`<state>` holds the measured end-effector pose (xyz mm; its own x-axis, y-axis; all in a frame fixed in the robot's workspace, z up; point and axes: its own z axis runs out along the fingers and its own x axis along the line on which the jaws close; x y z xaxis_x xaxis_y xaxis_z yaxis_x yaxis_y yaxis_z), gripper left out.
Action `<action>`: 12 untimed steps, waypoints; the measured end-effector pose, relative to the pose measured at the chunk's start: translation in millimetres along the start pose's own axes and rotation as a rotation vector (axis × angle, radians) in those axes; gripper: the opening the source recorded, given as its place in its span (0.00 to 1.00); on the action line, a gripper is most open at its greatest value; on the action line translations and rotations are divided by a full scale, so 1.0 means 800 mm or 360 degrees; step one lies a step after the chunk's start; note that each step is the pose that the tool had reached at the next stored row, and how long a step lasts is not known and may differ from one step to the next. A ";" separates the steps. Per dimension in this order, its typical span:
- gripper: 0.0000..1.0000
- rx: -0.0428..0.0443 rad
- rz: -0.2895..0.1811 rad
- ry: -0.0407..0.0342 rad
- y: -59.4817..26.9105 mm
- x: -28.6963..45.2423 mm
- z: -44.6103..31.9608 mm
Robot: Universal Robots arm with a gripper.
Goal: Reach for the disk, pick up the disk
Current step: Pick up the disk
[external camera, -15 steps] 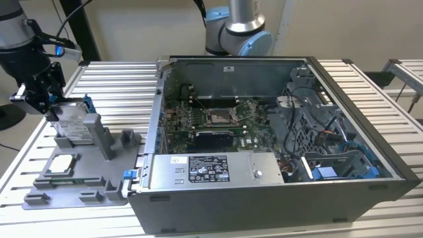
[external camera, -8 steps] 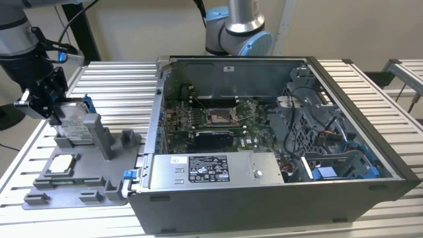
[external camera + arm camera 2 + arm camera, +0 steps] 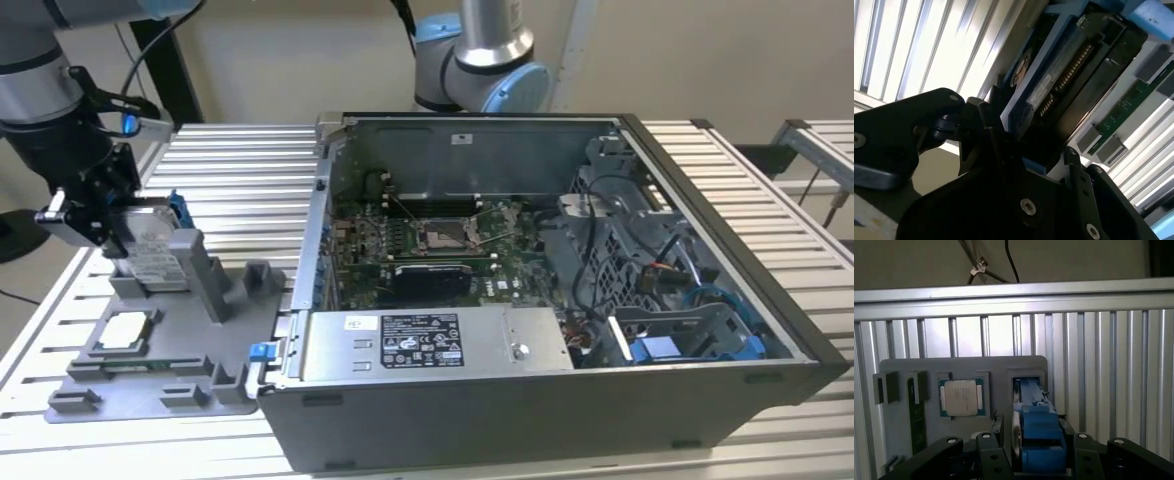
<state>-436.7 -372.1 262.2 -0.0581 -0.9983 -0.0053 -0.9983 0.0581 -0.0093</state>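
Note:
The disk [image 3: 156, 247] stands on edge in a slot of the grey fixture [image 3: 134, 365] at the exterior view's left, its white label facing out and a blue rail along its top. My gripper [image 3: 110, 228] is down over the disk's upper end, straddling it. In the first wrist view the blue rail of the disk [image 3: 1037, 432] runs straight under my gripper [image 3: 1037, 460]. In the second wrist view the disk [image 3: 1064, 75] shows its dark circuit side and connector, framed by blue rails, with my gripper [image 3: 1029, 150] around its near end.
The fixture [image 3: 999, 365] also holds a processor chip [image 3: 961, 398] and a memory stick [image 3: 916, 412] in their own recesses. An open computer case [image 3: 561, 290] stands right beside the fixture. A second robot arm [image 3: 481, 60] rises behind the case. The table [image 3: 240, 170] is ribbed aluminium.

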 end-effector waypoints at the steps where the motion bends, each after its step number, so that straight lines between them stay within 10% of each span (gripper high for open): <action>1: 1.00 0.0000 0.0000 0.0000 0.000 0.0000 0.0004; 11: 1.00 0.0000 0.0000 0.0000 0.000 0.0000 0.0018; 12: 0.00 0.0000 0.0000 0.0000 0.000 0.0000 0.0018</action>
<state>-436.6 -372.1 260.8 -0.0581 -0.9983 -0.0055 -0.9983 0.0581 -0.0095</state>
